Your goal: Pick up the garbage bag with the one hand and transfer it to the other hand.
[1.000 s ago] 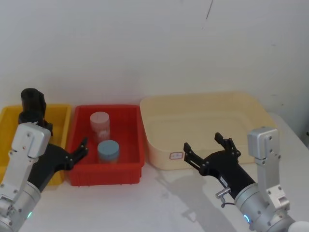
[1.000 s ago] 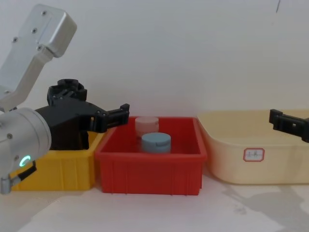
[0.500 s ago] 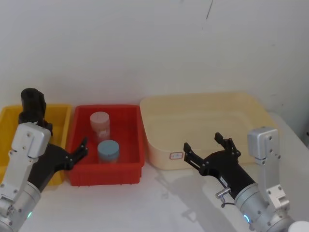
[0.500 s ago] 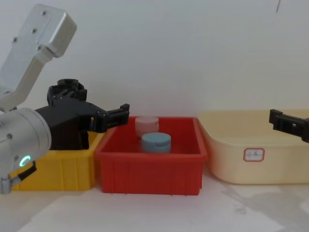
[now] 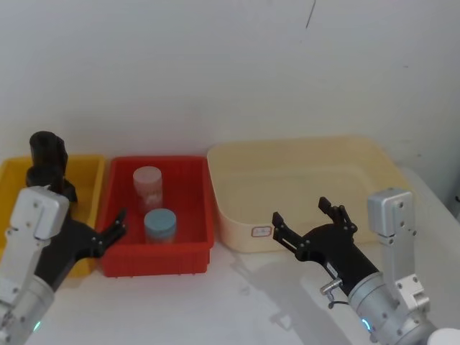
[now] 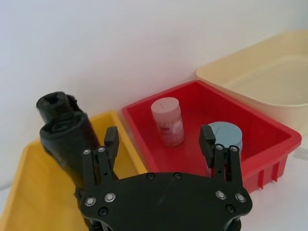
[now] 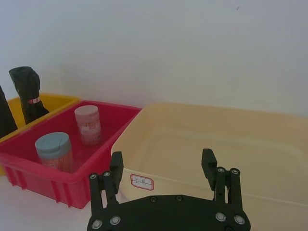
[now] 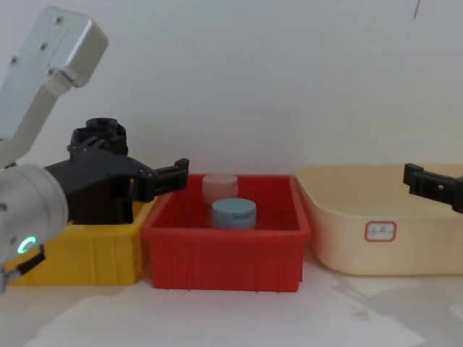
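The garbage bag (image 6: 67, 144) is a thick glossy black roll standing upright in the yellow bin (image 6: 29, 163) at the far left; it also appears in the head view (image 5: 47, 175). A slimmer black roll (image 7: 26, 91) with a small red mark stands just behind it. My left gripper (image 6: 159, 137) hovers open near the yellow bin's front right corner, its fingers reaching over the red bin's edge, a short way from the bag and not touching it. My right gripper (image 5: 300, 212) is open and empty in front of the cream tub.
A red bin (image 5: 194, 255) in the middle holds a pink jar (image 5: 147, 185) and a blue-lidded jar (image 5: 159, 224). A large cream tub (image 5: 237, 237) with a small label sits to its right. A white wall rises close behind all three containers.
My left arm has drawn back slightly toward the left and lower in the head view. The right arm, the bag and the jars have not moved.
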Robot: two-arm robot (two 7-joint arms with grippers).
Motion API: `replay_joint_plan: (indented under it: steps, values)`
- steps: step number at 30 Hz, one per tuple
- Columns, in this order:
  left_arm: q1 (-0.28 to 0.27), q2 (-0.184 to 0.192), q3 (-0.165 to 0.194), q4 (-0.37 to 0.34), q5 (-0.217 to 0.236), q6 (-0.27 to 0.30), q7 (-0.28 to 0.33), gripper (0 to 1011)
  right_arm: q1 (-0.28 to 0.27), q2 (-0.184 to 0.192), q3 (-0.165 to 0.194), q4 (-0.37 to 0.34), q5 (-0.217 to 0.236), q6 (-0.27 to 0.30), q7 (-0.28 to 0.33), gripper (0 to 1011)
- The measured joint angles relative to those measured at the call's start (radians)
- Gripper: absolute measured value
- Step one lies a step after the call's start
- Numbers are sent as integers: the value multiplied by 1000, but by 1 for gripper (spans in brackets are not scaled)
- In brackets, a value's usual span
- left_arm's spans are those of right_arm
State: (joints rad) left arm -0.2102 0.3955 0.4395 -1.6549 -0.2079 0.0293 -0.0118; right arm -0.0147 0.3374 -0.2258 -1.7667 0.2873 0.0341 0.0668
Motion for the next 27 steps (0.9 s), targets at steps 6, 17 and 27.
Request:
replay_joint_plan:
  steps: [6,17,27]
  values:
    - [49,19,-32,-45,-24,20,4,1000,0,0,0,0,0,0,0,1004]
    - [127,39,-113,-101,-93,67,19,1000,0,0,0,0,0,0,0,1004]
    - [130,38,-174,-92,-158,122,18,1000,0,0,0,0,0,0,0,1004]
